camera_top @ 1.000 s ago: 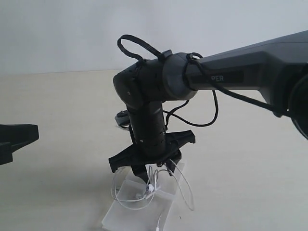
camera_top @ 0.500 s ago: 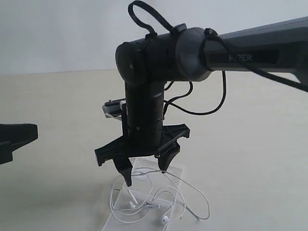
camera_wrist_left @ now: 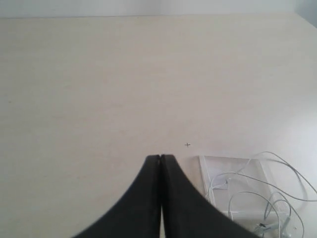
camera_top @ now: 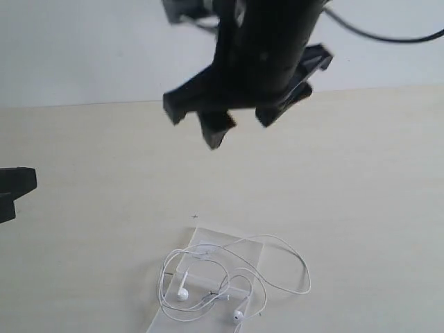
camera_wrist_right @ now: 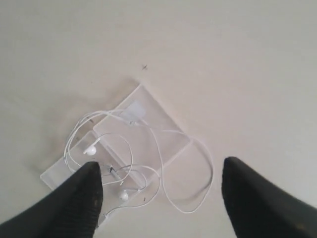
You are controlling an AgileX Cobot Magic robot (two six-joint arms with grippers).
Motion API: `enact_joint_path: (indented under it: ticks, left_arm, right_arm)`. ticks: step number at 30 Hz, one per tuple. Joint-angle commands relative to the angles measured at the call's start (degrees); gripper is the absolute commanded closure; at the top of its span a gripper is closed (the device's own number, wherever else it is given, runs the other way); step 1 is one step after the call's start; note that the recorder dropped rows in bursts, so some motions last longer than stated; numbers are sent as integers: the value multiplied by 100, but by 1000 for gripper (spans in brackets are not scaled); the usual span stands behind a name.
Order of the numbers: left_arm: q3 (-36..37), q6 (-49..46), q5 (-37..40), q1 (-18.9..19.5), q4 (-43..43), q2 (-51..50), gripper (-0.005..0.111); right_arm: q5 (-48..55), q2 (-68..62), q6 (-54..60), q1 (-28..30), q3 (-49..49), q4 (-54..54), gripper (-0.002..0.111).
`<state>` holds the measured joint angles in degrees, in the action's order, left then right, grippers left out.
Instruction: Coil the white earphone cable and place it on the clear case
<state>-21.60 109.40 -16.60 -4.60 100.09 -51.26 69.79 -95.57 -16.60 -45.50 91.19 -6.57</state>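
The right gripper hangs high over the table. Its two black fingers are spread wide and hold nothing. The left gripper waits far off at the left, with its fingers pressed tight together and nothing between them.

The white earphone cable lies in loose loops on the clear case, at the near side of the table. One big loop hangs off the right edge of the case and rests on the table.

The job looks almost done. I think the step now is to get clear without spoiling the loops. The arm should go straight up and away, so no finger hooks the wire. If the loose loop needs tucking in, a soft push to the left would do.

The cable is very thin, smooth and bendy, so it may spring open. The two earbuds are small and round. The case is flat, see-through, hard plastic, and looks slippery. The table is pale and plain.
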Motion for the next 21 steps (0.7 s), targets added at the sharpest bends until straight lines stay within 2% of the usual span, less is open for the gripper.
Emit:
enact_joint_path:
  ticks: [1,7,11,21]
  left_arm:
    - [22,-45,81,2,-15,15,107]
    - [22,-56,69,2,-15,15,107]
    - [22,-56,69,2,-15,15,107]
    - [22,-56,69,2,-15,15,107]
  right_arm:
    - [18,1291,-47,16,-313,-121,55]
    - [18,3055,166,16,-1111,-42,91]
    - [18,4051,166,16,-1213,80,107]
    - [18,5802,166,16,-1213,35,108]
